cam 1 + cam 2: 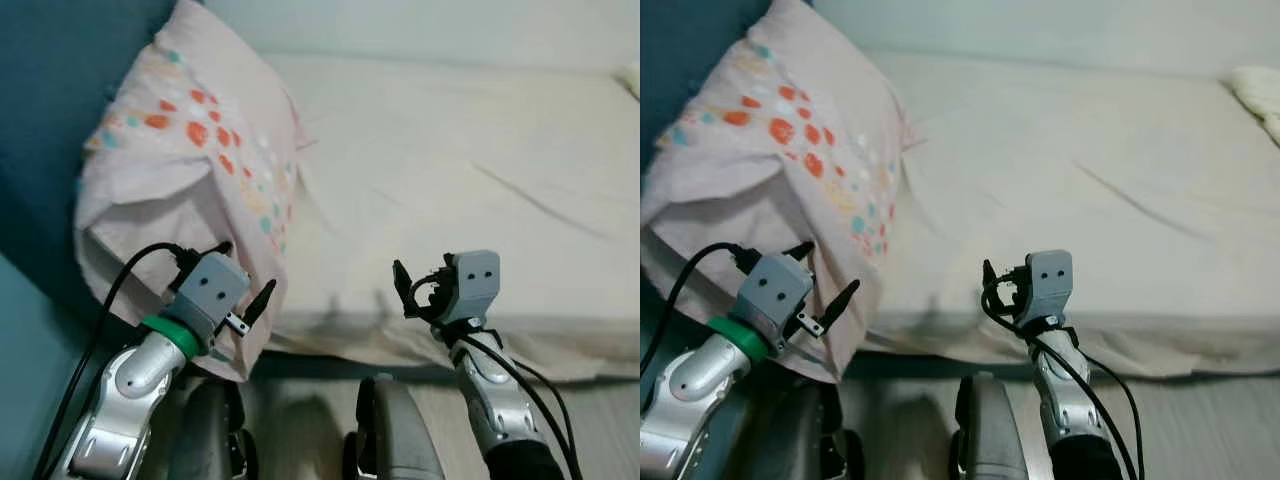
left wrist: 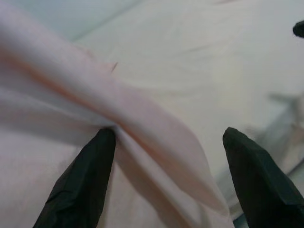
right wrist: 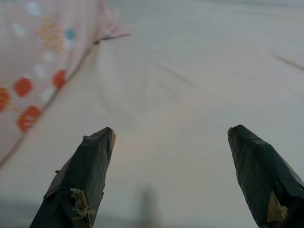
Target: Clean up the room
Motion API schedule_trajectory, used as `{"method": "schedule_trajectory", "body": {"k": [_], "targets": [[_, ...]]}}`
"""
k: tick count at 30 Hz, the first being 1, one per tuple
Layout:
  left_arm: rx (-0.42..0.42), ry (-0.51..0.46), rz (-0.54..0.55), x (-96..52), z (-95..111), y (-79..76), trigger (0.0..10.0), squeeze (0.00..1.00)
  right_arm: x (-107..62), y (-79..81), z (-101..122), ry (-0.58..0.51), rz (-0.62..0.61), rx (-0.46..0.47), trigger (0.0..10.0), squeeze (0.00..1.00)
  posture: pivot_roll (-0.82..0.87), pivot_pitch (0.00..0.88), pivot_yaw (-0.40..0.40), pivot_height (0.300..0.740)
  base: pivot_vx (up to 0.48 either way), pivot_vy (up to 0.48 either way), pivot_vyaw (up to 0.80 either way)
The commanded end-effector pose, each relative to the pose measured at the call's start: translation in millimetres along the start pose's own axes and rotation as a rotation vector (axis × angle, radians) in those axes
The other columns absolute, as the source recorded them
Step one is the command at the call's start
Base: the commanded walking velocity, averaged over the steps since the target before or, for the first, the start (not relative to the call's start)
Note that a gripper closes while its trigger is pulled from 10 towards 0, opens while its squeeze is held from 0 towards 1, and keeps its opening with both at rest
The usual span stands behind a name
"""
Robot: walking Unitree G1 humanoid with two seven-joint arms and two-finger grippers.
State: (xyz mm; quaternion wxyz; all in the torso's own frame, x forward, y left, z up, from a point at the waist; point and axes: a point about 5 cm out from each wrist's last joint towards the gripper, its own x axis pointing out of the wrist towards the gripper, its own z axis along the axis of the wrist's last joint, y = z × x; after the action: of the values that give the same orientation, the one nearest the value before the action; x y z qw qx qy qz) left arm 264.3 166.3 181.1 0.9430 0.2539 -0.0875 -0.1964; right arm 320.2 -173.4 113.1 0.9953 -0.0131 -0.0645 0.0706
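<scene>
Two grippers, left gripper (image 1: 243, 312) and right gripper (image 1: 412, 290), one pillow (image 1: 195, 150), one bed (image 1: 470, 170)

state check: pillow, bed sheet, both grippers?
pillow: lying at the bed's left end, its near corner hanging over the edge, between the left gripper's open fingers
bed sheet: spread flat, lightly creased
left gripper: open, at the pillow's near corner, one finger touching the fabric
right gripper: open, holding nothing, above the bed's front edge
</scene>
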Motion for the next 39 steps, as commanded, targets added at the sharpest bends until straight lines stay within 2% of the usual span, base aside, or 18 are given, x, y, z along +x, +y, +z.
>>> {"method": "schedule_trajectory", "body": {"k": [1, 6, 9, 10, 13, 14, 17, 20, 21, 23, 24, 25, 27, 28, 29, 31, 33, 39], "targets": [[0.005, -0.067, -0.020, -7.3, 14, 7.2, 10.0, 0.00, -3.1, -3.7, -3, 0.007, -0.013, 0.029, 10.0, 0.00, -0.03, 0.183, -0.016, 0.575, 0.000, 0.000, 0.00], [-0.071, -0.190, -0.194, -19.7, 57, 19.7, 10.0, 0.00, -3.1, -3.5, 1, -0.013, 0.013, 0.130, 10.0, 0.00, 0.02, 0.195, -0.033, 0.575, 0.000, 0.000, 0.00], [-0.021, -0.251, -0.278, -20.9, 80, 24.6, 10.0, 0.00, -1.1, -2.6, 6, -0.028, 0.044, 0.189, 10.0, 0.00, 0.03, 0.197, -0.038, 0.575, 0.000, 0.000, 0.00], [0.060, -0.316, -0.323, -19.3, 103, 32.2, 10.0, 0.00, 3.2, -1.7, 15, -0.055, 0.078, 0.244, 10.0, 0.00, 0.03, 0.199, -0.040, 0.575, 0.000, 0.000, 0.00], [0.069, -0.351, -0.338, -18.9, 114, 35.6, 10.0, 0.00, 5.2, -1.6, 19, -0.068, 0.090, 0.262, 10.0, 0.00, 0.03, 0.199, -0.040, 0.575, 0.000, 0.000, 0.00], [0.052, -0.393, -0.262, -10.8, 127, 44.4, 10.0, 0.00, 6.9, -2.3, 23, -0.080, 0.094, 0.271, 10.0, 0.00, 0.03, 0.203, -0.044, 0.575, 0.000, 0.000, 0.00], [0.079, -0.346, 0.136, 42.2, 147, 67.9, 10.0, 0.00, 11.8, -3.7, 22, -0.074, 0.086, 0.280, 10.0, 0.00, 0.06, 0.202, -0.045, 0.575, 0.000, 0.000, 0.00], [0.036, -0.288, 0.199, 67.9, 153, 66.6, 10.0, 0.00, 14.7, -0.6, 15, -0.045, 0.098, 0.336, 10.0, 0.00, 0.06, 0.199, -0.051, 0.575, 0.000, 0.000, 0.00], [0.072, -0.266, 0.220, 83.1, 158, 67.3, 10.0, 0.35, 17.7, 7.5, 10, -0.018, 0.149, 0.411, 10.0, 0.00, 0.08, 0.206, -0.043, 0.575, 0.000, 0.000, 0.00], [0.105, -0.254, 0.224, 91.0, 161, 68.2, 10.0, 0.35, 19.4, 13.5, 7, -0.003, 0.189, 0.466, 10.0, 0.00, 0.08, 0.206, -0.043, 0.575, 0.000, 0.000, 0.00], [0.117, -0.209, 0.217, 96.9, 159, 72.1, 10.0, 0.63, 22.1, 21.1, 5, 0.014, 0.227, 0.521, 10.0, 0.00, 0.10, 0.213, -0.024, 0.575, 0.000, 0.000, 0.00], [0.117, -0.209, 0.217, 96.9, 159, 72.1, 10.0, 0.63, 22.1, 21.1, 5, 0.014, 0.227, 0.521, 10.0, 0.00, 0.10, 0.213, -0.024, 0.575, 0.000, 0.000, 0.00], [0.155, -0.156, 0.220, 96.4, 154, 82.8, 10.0, 0.77, 26.3, 33.4, 6, 0.022, 0.302, 0.599, 10.0, 0.00, 0.11, 0.220, -0.018, 0.575, 0.000, 0.000, 0.00], [0.181, -0.094, 0.233, 90.0, 145, 96.5, 10.0, 1.00, 32.8, 45.3, 7, 0.036, 0.356, 0.660, 10.0, 0.00, 0.14, 0.233, -0.013, 0.575, 0.000, 0.000, 0.00], [0.208, -0.026, 0.286, 79.1, 135, 113.4, 10.0, 1.00, 40.0, 58.6, 9, 0.054, 0.411, 0.719, 10.0, 0.00, 0.18, 0.243, -0.018, 0.575, 0.000, 0.000, 0.00], [0.208, -0.026, 0.286, 79.1, 135, 113.4, 10.0, 1.00, 40.0, 58.6, 9, 0.054, 0.411, 0.719, 10.0, 0.00, 0.18, 0.243, -0.018, 0.575, 0.000, 0.000, 0.00], [0.243, 0.076, 0.376, 57.1, 118, 131.8, 10.0, 1.00, 50.0, 79.6, 12, 0.093, 0.487, 0.750, 10.0, 0.00, 0.20, 0.249, -0.037, 0.575, 0.000, 0.000, 0.00], [0.227, 0.208, 0.464, 20.5, 87, 124.6, 10.0, 1.00, 55.1, 97.3, 19, 0.101, 0.554, 0.703, 10.0, 0.00, 0.21, 0.248, -0.070, 0.575, 0.000, 0.000, 0.00]]}}
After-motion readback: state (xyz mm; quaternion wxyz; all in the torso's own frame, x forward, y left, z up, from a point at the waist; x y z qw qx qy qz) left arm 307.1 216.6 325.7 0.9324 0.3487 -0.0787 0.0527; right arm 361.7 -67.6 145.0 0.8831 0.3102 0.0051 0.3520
